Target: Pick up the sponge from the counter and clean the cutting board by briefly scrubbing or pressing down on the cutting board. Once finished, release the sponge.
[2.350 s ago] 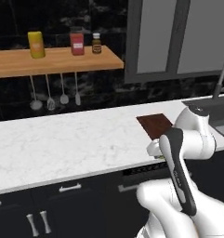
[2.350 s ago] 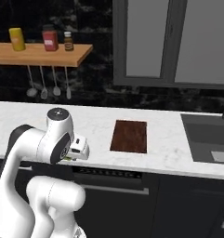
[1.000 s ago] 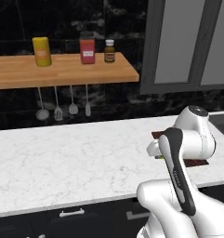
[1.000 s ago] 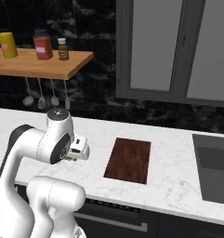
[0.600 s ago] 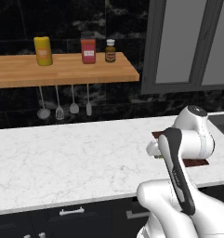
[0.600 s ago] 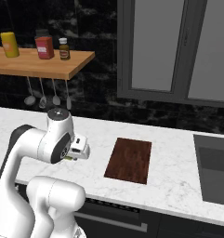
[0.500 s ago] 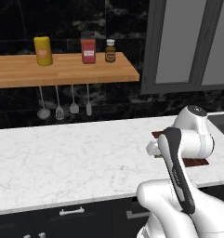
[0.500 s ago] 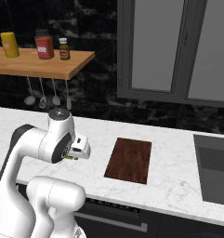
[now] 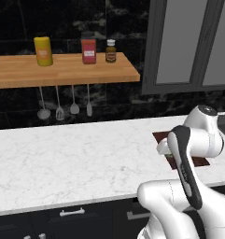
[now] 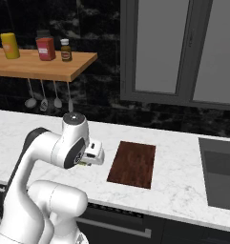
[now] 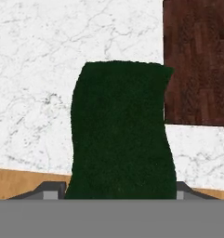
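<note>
The white marble worktop [image 10: 183, 176] carries the dark reddish-brown cutting board [image 10: 133, 163], lying flat beside the arm. The claw [image 10: 86, 162] is clamped on the dark green sponge [image 11: 119, 135], held above the worktop just left of the board's edge, off the board.
</note>
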